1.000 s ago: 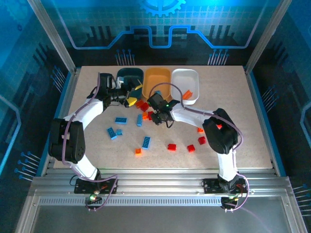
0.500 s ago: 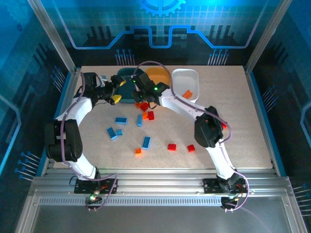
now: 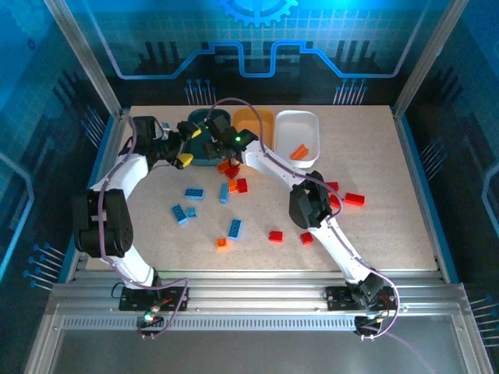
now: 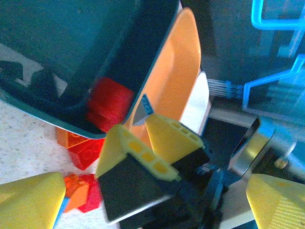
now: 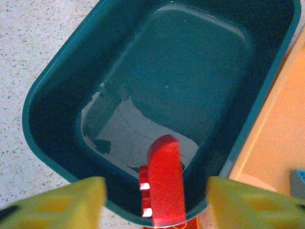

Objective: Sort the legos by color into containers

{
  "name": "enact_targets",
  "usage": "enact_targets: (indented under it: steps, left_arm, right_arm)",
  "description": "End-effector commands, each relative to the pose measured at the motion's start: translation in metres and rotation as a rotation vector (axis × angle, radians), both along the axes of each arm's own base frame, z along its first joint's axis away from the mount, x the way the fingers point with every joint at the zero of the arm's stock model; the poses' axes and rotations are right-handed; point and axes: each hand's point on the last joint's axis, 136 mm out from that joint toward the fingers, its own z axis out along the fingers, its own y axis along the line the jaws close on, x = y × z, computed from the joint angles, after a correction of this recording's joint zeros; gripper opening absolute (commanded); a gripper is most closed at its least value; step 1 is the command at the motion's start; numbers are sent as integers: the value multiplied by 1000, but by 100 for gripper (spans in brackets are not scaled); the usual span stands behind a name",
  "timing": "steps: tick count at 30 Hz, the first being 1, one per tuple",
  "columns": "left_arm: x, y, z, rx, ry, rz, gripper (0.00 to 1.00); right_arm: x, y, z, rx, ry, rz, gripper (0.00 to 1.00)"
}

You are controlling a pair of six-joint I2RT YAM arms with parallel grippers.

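Right hand (image 5: pixel 152 202) reached teal tray (image 5: pixel 57 81); red lego (image 5: pixel 164 183) blurred.

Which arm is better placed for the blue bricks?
Left. The left arm has open, empty jaws, and the blue bricks lie on its side. The right arm is over the teal tray, a red brick between its jaws.
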Motion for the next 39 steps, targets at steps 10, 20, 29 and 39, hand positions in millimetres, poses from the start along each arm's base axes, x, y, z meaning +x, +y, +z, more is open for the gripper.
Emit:
enact_targets:
  steps: [10, 20, 29, 39]
  left_arm:
    - [-18, 1, 154, 62, -188, 115, 99]
    - [-47, -26, 146, -26, -146, -52, 99]
    - [-78, -30, 128, 26, -138, -112, 99]
    - [-95, -41, 84, 1, -238, -49, 99]
  right_arm:
    - [-14, -26, 71, -10, -81, 38, 87]
    - [-65, -64, 116, 91, -88, 23, 87]
    - [-109, -99, 94, 91, -15, -4, 87]
    - [-178, -173, 55, 4, 67, -97, 85]
